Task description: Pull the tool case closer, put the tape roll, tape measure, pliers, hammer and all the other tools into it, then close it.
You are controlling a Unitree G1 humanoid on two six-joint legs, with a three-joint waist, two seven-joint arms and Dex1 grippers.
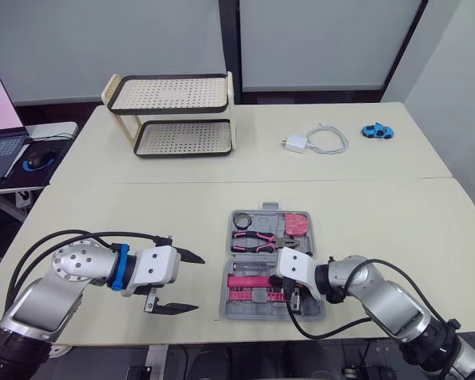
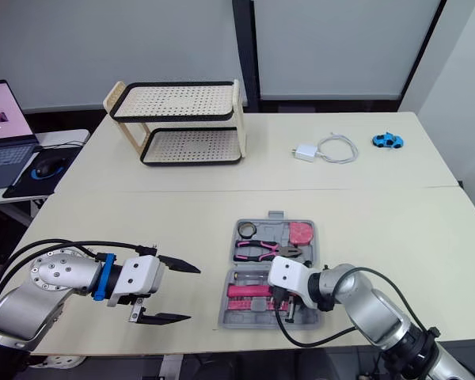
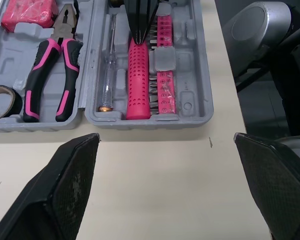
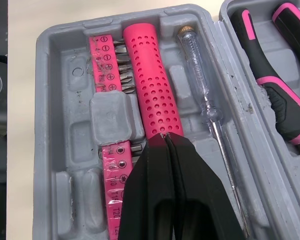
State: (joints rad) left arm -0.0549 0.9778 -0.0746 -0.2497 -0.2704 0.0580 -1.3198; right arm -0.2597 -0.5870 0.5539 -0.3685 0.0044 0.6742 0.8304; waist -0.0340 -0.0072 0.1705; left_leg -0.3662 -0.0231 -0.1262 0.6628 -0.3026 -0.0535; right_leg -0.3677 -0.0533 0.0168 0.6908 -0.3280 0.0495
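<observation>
**Left gripper** [image 1: 191, 282]: spread wide, nothing grasped. It is held over the tabletop [image 1: 103, 214] at the front edge, just beside the tool case.

**Right gripper** [image 4: 166, 136]: clenched, fingers pressed together with nothing between them. The tips are set on the hammer's pink handle.

**Tool case** [image 3: 190, 75]: laid open near the middle of the front edge.
- Near half: hammer [image 4: 150, 85], bit strip [image 4: 107, 67], tester screwdriver [image 4: 197, 75].
- Far half: pliers [image 3: 50, 70], tape roll [image 3: 2, 102], tape measure [image 3: 27, 12].

**Far edge of the tabletop:** two-tier rack [image 1: 174, 115], charger with cable [image 1: 317, 141], toy car [image 1: 377, 131].

**Step judged in hand:** the hammer is to be taken out of its slot.

**Next move:** the right gripper is to be lifted clear. The hammer is then to be taken out of the case and set on the table, with the case left open.
</observation>
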